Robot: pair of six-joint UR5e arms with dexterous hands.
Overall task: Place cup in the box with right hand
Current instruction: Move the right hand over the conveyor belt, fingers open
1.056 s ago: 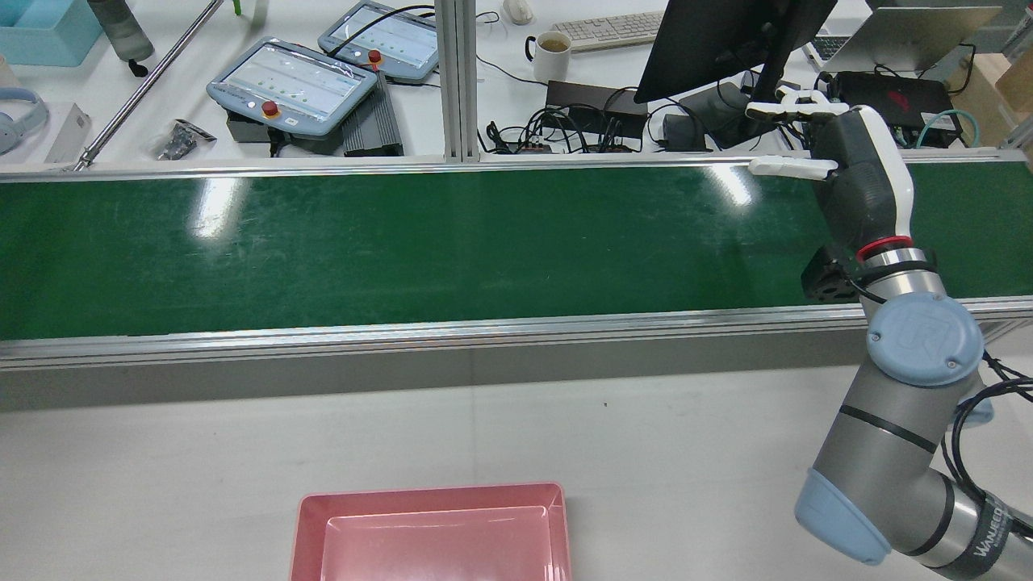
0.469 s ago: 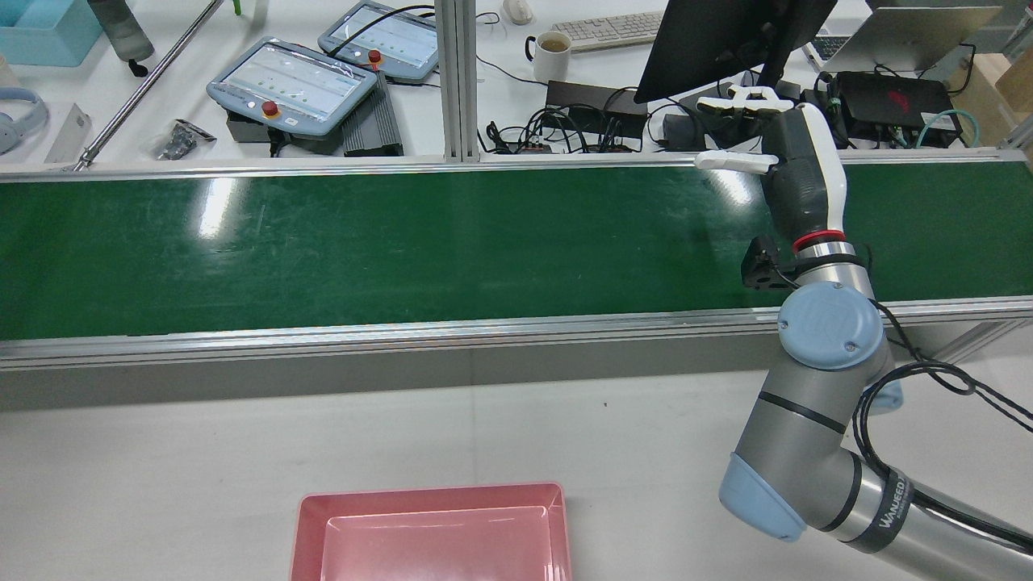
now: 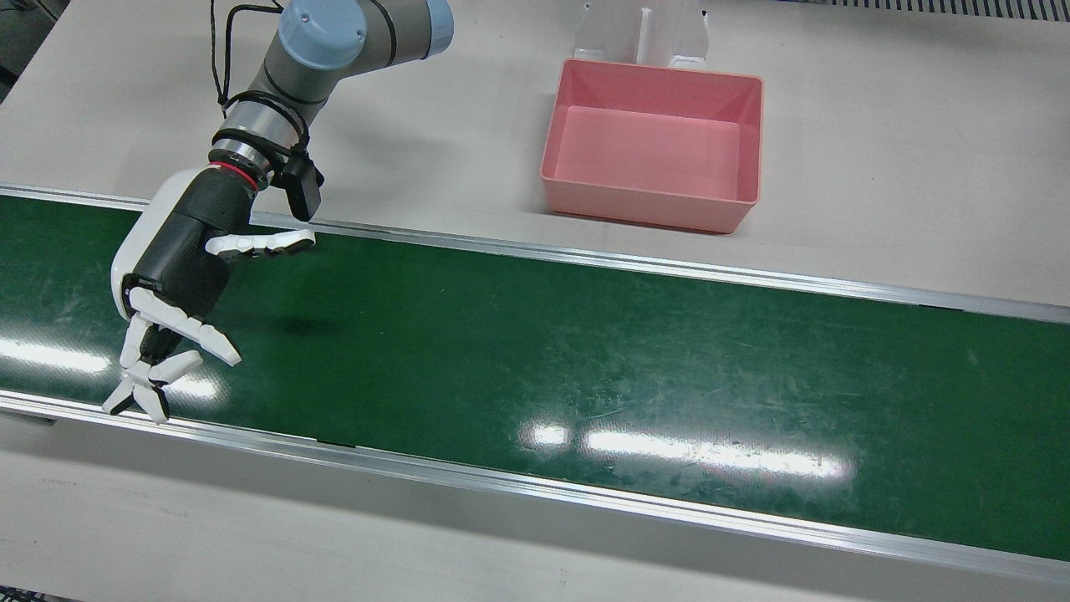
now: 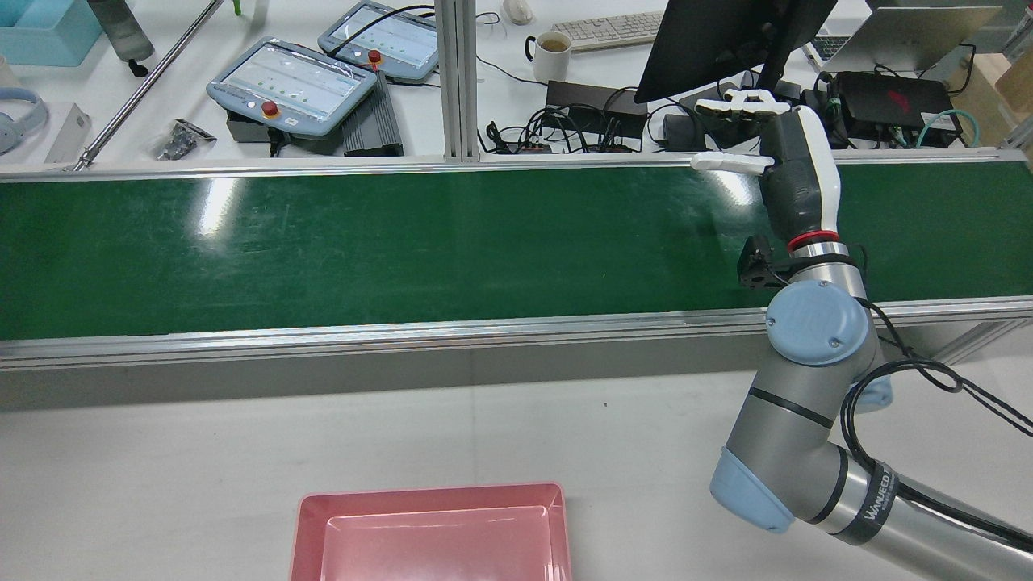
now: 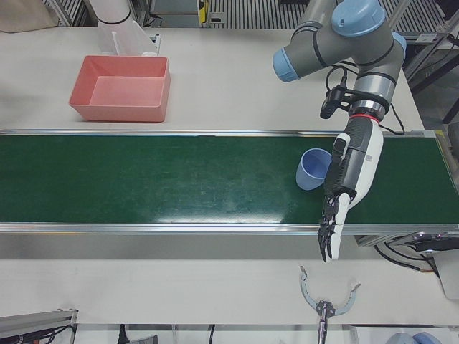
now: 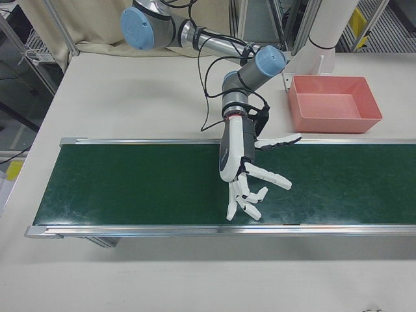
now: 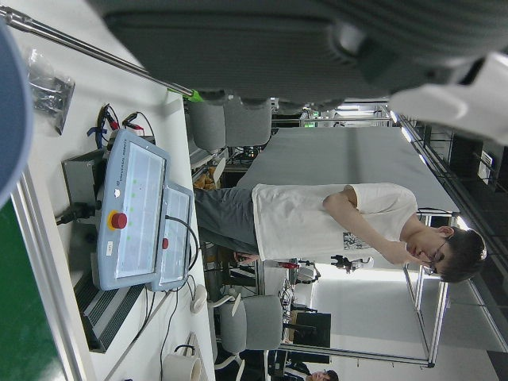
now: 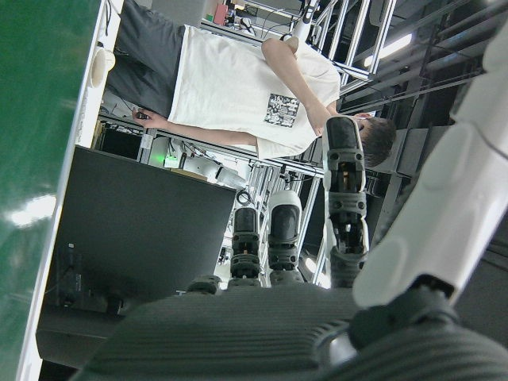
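Observation:
A light blue cup (image 5: 313, 170) lies tilted on the green belt (image 5: 143, 179) in the left-front view, right beside my left hand (image 5: 351, 168). That hand is open, its fingers stretched toward the belt's front rail. The cup's blue edge (image 7: 9, 119) shows in the left hand view. My right hand (image 3: 180, 267) hovers open over the belt's other end, fingers spread and holding nothing; it also shows in the rear view (image 4: 795, 173) and the right-front view (image 6: 237, 159). The pink box (image 3: 652, 196) stands empty on the white table, also seen as the box (image 4: 311, 524) and the box (image 5: 118, 111).
A person (image 7: 317, 222) stands beyond the belt. Teach pendants (image 4: 294, 85), a monitor (image 4: 718, 40), cables and a mug (image 4: 553, 52) crowd the desk behind the belt. A white stand (image 3: 639, 33) rises behind the box. A metal tool (image 5: 326, 301) lies on the near table.
In the rear view my right arm has swung leftward along the belt, mostly in the first half second. The hand stayed open and the box did not move.

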